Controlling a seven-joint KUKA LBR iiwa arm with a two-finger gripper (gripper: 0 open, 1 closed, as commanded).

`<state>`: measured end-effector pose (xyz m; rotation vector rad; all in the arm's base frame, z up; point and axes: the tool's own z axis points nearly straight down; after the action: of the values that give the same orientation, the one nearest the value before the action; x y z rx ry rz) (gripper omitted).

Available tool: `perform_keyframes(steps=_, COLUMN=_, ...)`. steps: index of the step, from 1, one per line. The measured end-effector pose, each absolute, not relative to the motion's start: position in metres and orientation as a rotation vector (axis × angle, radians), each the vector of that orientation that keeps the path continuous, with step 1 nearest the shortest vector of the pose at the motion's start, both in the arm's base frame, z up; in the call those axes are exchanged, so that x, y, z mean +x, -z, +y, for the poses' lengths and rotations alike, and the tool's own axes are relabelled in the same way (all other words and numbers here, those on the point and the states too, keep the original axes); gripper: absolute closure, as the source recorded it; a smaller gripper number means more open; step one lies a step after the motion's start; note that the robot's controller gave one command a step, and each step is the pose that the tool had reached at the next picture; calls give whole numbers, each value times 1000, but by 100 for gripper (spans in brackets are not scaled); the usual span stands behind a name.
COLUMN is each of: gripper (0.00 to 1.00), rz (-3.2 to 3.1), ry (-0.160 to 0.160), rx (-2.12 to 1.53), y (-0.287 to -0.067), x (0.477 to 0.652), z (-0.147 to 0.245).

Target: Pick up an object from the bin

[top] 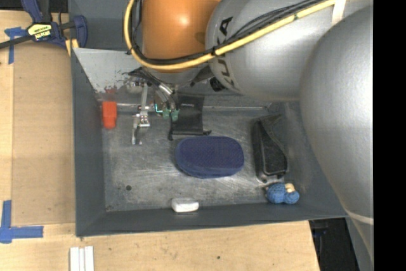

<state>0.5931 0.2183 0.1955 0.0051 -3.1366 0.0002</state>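
The pincer [141,118] hung over bare floor at about 10 o'clock in the bin [89,155]; whether it was open or closed could not be told. An orange block [109,115] lay just beside it at its 9 o'clock, and a black piece [187,117] lay near at its 3 o'clock. The grey metal floor was scuffed and scratched. A blue oval pad [209,157] lay mid-bin, a black case [269,148] at 3 o'clock, a blue toy [281,193] at 4 and a white bar [184,205] at 6, close to the wall. The arm [266,41] read "KUKA". Open floor lay from 7 to 8 o'clock.
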Motion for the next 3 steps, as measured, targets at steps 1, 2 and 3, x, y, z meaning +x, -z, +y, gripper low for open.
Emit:
perform_keyframes(steps=1, gripper=0, rz=-3109, ry=-2, rx=415, y=-115, x=533, z=212)
perform_keyframes(steps=2, gripper=0, rz=-3079, ry=-5, rx=652, y=-141, x=565, z=123)
perform_keyframes(steps=3, gripper=0, rz=-3083, ry=0, rx=626, y=-98, x=605, z=40)
